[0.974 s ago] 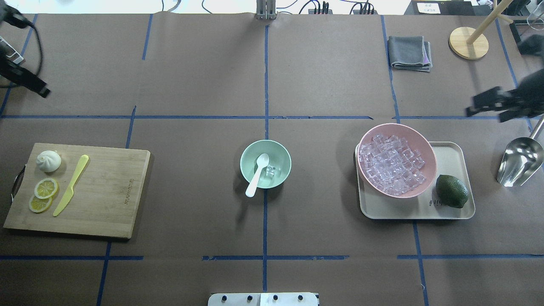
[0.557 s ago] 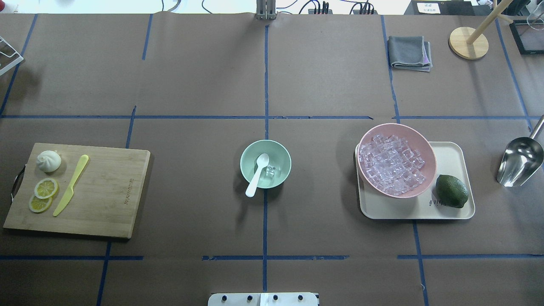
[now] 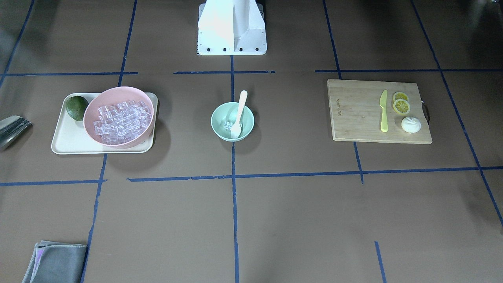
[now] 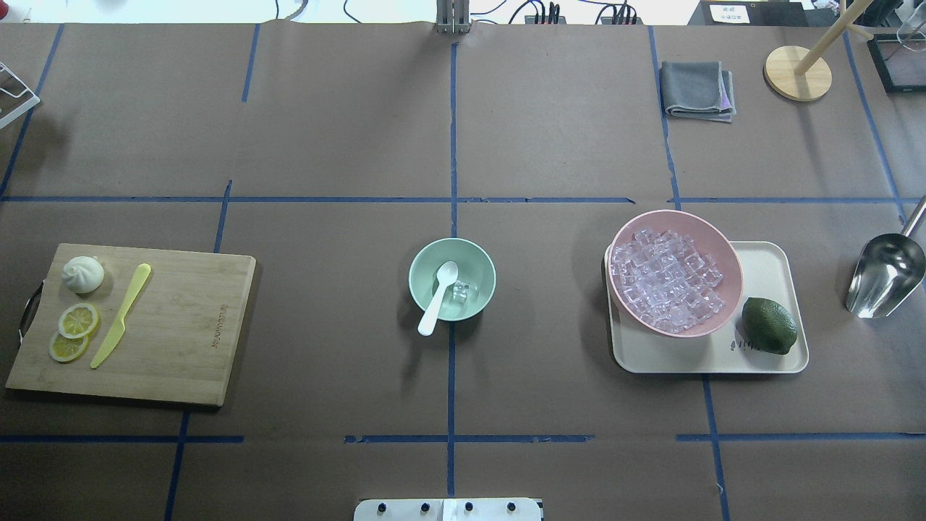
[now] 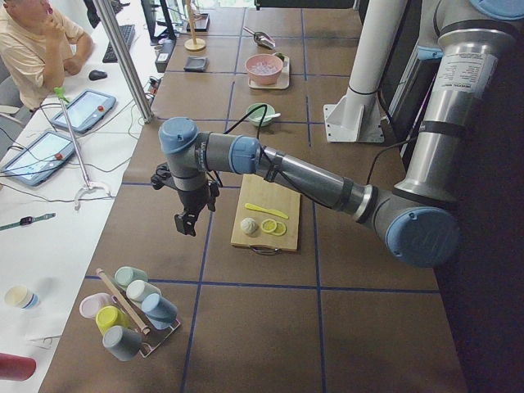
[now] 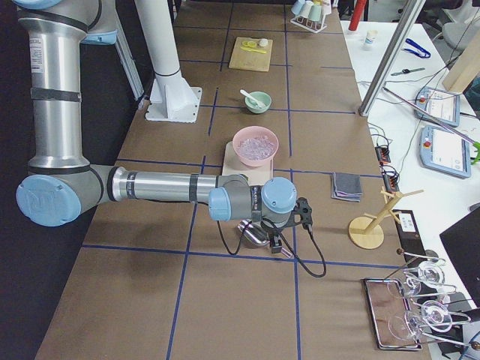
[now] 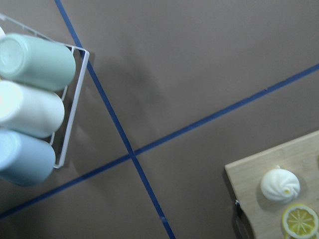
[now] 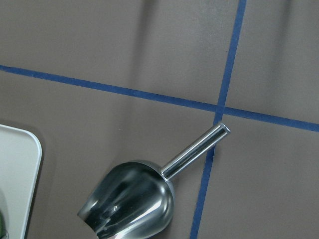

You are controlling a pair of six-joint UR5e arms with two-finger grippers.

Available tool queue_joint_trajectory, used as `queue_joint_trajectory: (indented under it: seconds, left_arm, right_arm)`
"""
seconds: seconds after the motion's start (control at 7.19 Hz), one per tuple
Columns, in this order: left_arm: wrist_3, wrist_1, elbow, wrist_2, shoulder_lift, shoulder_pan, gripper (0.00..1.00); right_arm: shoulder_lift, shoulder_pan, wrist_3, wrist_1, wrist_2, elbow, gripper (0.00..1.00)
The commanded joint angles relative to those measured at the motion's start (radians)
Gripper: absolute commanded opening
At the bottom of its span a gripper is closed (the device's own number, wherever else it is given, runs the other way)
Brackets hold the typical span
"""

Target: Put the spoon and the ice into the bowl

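Spoon lies in bowl, its scoop beside ice and its handle over the rim. Left gripper and right gripper hang well apart from the bowl. Both jaws are open.

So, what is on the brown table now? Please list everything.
bowl: 1, mint green, centre
spoon: 1, white, leaning in that bowl
ice: clear, few cubes in the bowl, many in the pink bowl
pink bowl: 1, on the tray
tray: 1, cream, right side
fruit: 1, dark green, on the tray
scoop: 1, metal, beyond the tray
cloth: 1, grey, far right
stand: 1, wooden, far right
board: 1, wooden, left side
knife: 1, yellow-green, on the board
lemon slices: 2, yellow, board
bun: 1, white, board
cups: several, pastel, left end
left gripper: near cups, open
right gripper: above scoop, open
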Motion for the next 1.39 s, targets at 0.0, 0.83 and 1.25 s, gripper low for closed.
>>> queue_joint_trajectory:
  seconds: [0.0,0.83,1.25]
  left_arm:
    - [0.003,0.013,0.030,-0.064,0.081,-0.001,1.00]
    - [0.003,-0.029,0.149,-0.047,0.110,-0.001,1.00]
    - [0.006,-0.027,0.149,-0.044,0.093,0.003,1.00]
  right_arm:
    - [0.002,-0.004,-0.007,-0.015,-0.032,-0.011,1.00]
    - [0.042,-0.035,0.004,-0.030,-0.051,-0.019,1.00]
    - [0.091,-0.030,0.002,-0.096,-0.084,-0.011,1.00]
